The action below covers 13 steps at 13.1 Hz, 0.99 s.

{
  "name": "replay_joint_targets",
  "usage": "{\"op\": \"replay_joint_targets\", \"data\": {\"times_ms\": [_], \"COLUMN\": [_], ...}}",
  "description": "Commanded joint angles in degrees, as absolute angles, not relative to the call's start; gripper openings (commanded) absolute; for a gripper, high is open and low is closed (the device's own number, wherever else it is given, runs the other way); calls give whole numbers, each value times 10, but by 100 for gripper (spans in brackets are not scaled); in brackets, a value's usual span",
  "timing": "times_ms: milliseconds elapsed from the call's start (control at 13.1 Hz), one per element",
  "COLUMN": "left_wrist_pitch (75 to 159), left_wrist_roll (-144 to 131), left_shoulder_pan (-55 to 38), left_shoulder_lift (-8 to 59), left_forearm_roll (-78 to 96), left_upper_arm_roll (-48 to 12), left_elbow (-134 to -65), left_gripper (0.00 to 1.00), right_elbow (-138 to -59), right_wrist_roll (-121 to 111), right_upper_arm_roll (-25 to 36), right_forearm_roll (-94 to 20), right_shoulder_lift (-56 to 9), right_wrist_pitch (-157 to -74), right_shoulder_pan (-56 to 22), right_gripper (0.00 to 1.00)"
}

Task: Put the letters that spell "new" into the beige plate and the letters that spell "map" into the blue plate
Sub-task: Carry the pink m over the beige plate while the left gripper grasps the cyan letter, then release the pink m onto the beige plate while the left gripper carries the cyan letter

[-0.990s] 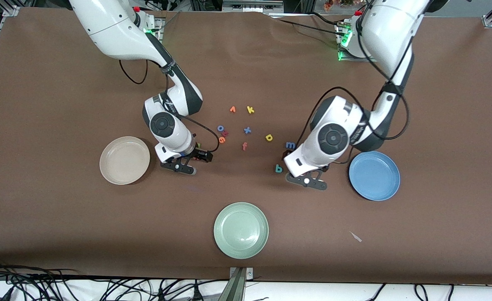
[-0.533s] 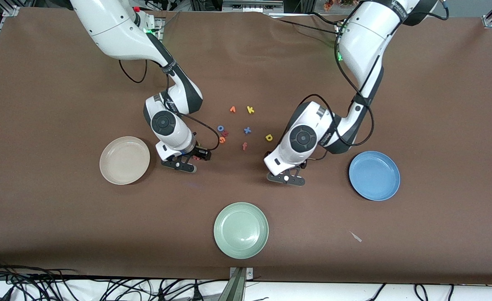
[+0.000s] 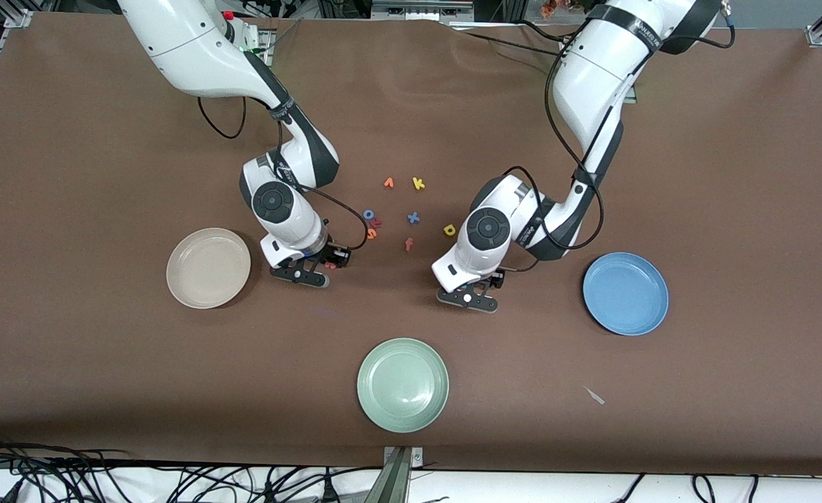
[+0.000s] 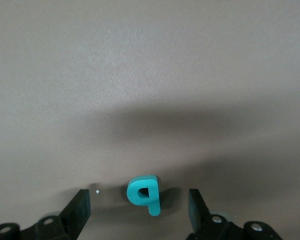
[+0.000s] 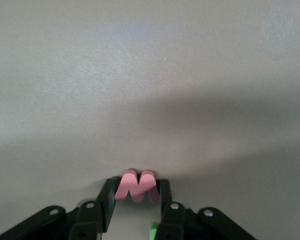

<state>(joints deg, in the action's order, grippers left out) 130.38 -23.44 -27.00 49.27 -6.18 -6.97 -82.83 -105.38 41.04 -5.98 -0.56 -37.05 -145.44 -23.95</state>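
The pale green plate (image 3: 402, 384) sits near the counter's (image 3: 89, 391) edge closest to the front camera. Everything else is placed from it.

The beige plate (image 3: 208, 267) lies farther from the camera than the green plate, toward the right arm's end of the counter. Nothing is in it. There is lots of bare counter all around it, except where the right claw (image 3: 316, 269) is low down just beside its rim. In the right wrist view, that claw has pinched the pink w (image 5: 136, 186), with a finger (image 5: 109, 197) pressed on each side.

Farther from the camera than the green plate is a small bunch of letters on the counter. They are a blue o (image 3: 368, 214), an orange e (image 3: 371, 234), an orange v (image 3: 388, 183), an orange f (image 3: 408, 244), a blue x (image 3: 413, 218), a yellow k (image 3: 418, 184) and a yellow a (image 3: 450, 230). They lie close together with little gaps between them. A wide strip of bare counter lies between them and the green plate.

The left claw (image 4: 139, 205) is low down, near the yellow a. It is open. The teal p (image 4: 144, 192) lies flat between its fingers, with a gap on each side.

The blue plate (image 3: 625, 293) lies toward the left arm's end from the green plate. It holds nothing, and bare counter runs from its rim to the counter's edge.
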Motion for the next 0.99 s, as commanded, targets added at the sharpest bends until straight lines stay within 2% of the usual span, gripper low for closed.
{"op": "replay_joint_targets", "data": {"times_ms": [0,152,228,457,761,914], "left_wrist_pitch": [1303,1303,1301,1298,1273,1238], "left_wrist_roll": [-239,-242,-242,-241,-240,-223], "left_shoulder_pan": [-277,-276,-273,-270,-262,-232], "left_shoulder_lift": [505,502,499,497,467,435], "left_forearm_roll": [-79,-78,-78,-78,-78,-78], "left_upper_arm_roll": [-63,-63,-63,-63,-63,-66], "left_elbow": [-813,-811,-811,-810,-810,-814], "left_gripper": [51,24,14,5,5,5], "right_elbow": [-1066,-1067,-1067,-1093,-1192,-1220], "right_wrist_roll": [372,297,255,135,22,14], "right_upper_arm_roll": [-53,-41,-40,-40,-22,-18], "right_forearm_roll": [3,2,2,2,4,4], "right_shoulder_lift": [-335,-297,-281,-232,-199,-197], "right_wrist_pitch": [-1424,-1369,-1340,-1274,-1359,-1395], "right_shoulder_pan": [-233,-203,-186,-121,-72,-70], "right_gripper": [20,20,20,21,22,39]}}
